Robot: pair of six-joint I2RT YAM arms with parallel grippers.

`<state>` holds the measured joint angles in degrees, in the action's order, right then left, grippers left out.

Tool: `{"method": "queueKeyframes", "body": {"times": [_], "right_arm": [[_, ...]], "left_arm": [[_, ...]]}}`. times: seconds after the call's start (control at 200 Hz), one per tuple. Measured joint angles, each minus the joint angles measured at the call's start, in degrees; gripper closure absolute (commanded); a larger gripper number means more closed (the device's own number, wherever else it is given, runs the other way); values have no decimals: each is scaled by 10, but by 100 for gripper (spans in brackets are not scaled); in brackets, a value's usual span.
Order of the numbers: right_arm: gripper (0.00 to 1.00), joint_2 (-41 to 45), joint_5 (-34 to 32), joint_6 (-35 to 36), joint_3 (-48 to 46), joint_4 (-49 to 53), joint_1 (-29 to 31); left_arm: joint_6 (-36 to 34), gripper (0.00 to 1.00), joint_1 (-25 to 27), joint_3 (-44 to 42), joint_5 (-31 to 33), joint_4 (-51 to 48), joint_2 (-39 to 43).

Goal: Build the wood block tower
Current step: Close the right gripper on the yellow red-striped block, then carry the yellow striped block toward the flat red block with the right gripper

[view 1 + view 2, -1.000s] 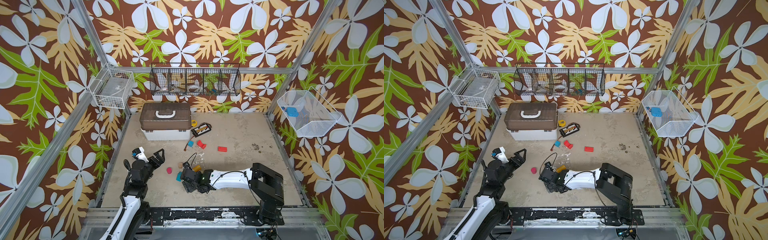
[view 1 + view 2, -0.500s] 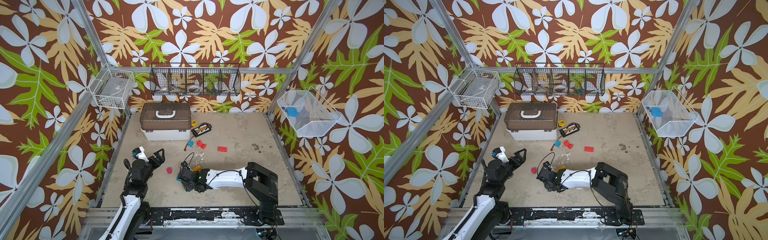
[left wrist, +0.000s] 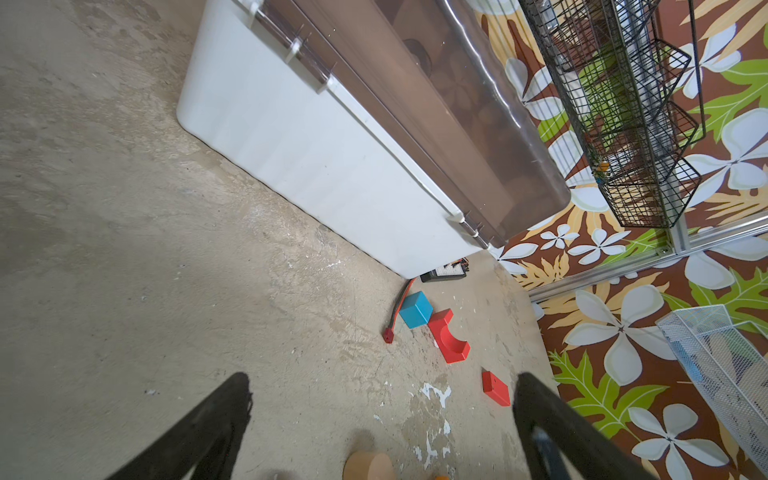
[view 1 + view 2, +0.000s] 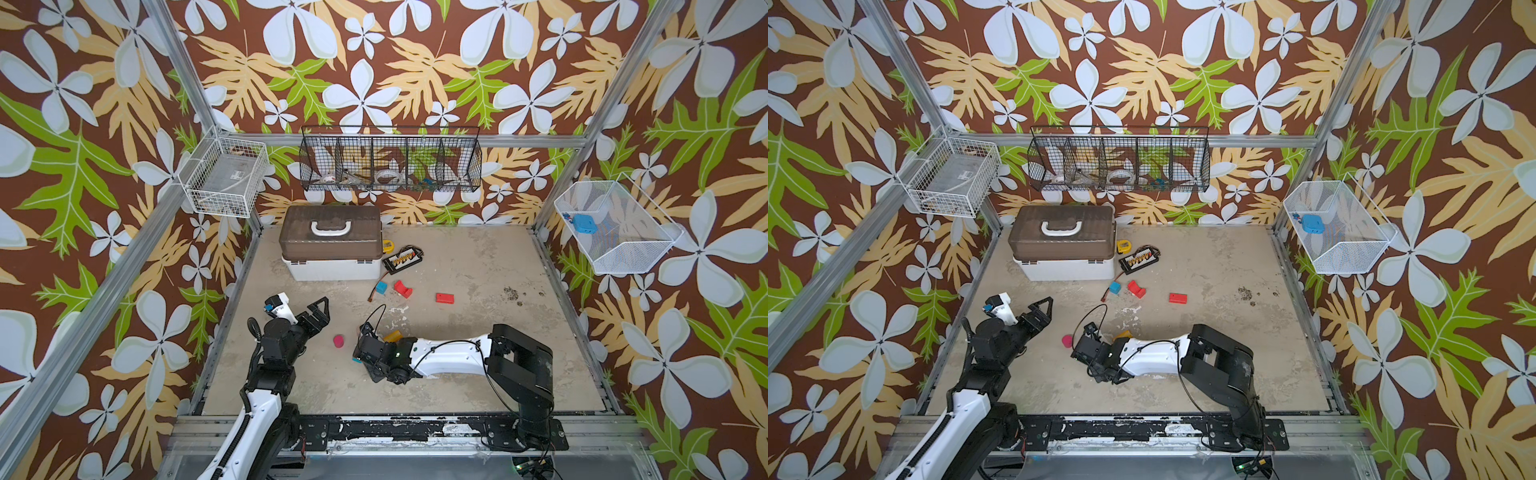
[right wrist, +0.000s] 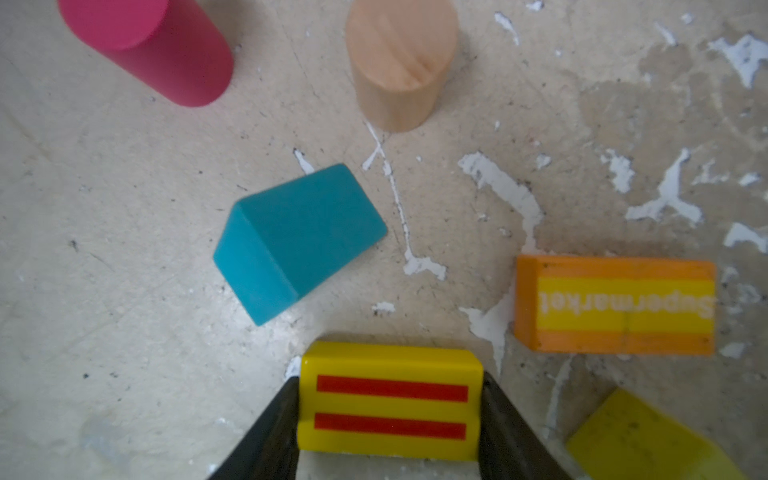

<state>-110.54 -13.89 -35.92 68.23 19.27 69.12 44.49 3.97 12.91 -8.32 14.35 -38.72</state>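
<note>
Pinching the yellow red-striped block (image 5: 390,401), the right jaws are pressing one finger flat against each of its end faces, as the right wrist view is showing. The block is sitting low on the tabletop (image 4: 478,270) near its front middle. In both top views the right arm (image 4: 449,353) is stretching low across the front towards the left and is hiding that block.

The other wood blocks are lying loose and singly. Just beyond the held block, the teal house-shaped block (image 5: 299,241) is lying on its side. Past it, the pink cylinder (image 5: 153,50) and the plain-wood cylinder (image 5: 399,70) are sitting apart from each other. The orange "Supermarket" block (image 5: 615,305) is lying beside the held one, and another yellow block (image 5: 648,440) is showing at the picture's corner. In a top view the pink cylinder (image 4: 338,340) is sitting between the two arms.

Farther back, the blue cube (image 4: 381,286), the red arch (image 4: 402,289) and the red flat block (image 4: 444,298) are lying in a loose row. They are sitting in front of the brown-lidded case (image 4: 332,245) and the black connector board (image 4: 402,261).

The left jaws are standing spread wide and holding nothing. The left arm (image 4: 286,332) is hanging above the tabletop's front left.
</note>
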Motion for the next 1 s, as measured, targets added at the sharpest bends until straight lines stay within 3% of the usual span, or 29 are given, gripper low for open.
{"method": "queueKeyframes", "body": {"times": [0.19,0.415,0.701,0.996], "right_arm": [[48,42,-7,2,-12,5,0],[51,155,-51,14,-58,5,-10],[51,240,-72,8,-138,0,-136],[51,216,-56,9,-154,-8,-254]], "left_arm": [[0,0,0,-1,1,0,1],[0,0,0,1,1,0,-9],[-2,0,0,5,1,0,-14],[-6,0,0,6,0,0,-21]]}}
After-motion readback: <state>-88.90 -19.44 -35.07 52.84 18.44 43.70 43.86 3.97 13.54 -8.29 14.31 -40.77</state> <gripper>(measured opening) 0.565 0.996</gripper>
